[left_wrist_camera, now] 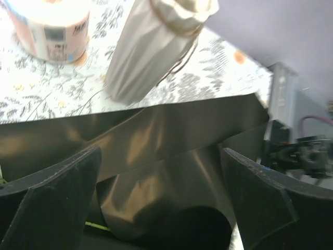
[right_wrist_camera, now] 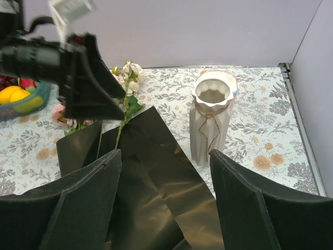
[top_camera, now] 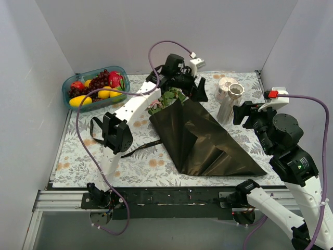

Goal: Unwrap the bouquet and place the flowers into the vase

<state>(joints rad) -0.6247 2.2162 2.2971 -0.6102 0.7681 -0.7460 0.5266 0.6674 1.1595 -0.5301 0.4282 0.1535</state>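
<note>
The black paper is lying creased and partly folded in the middle of the table. The flowers are lying at its far left edge, with their stems going under the paper and the cream and pink blooms showing beyond it. The left gripper is hanging over the far corner of the paper, just right of the flowers. Its jaws are standing wide apart and are gripping nothing. The right gripper is also released and empty; it is hovering at the right side of the paper, near the vase. The vase is standing upright at the far right of the table, just beside the paper's edge, and a small roll is sitting close behind it. A black ribbon is lying loose to the left of the paper. A teal fruit bowl is sitting in the far left corner.
</note>
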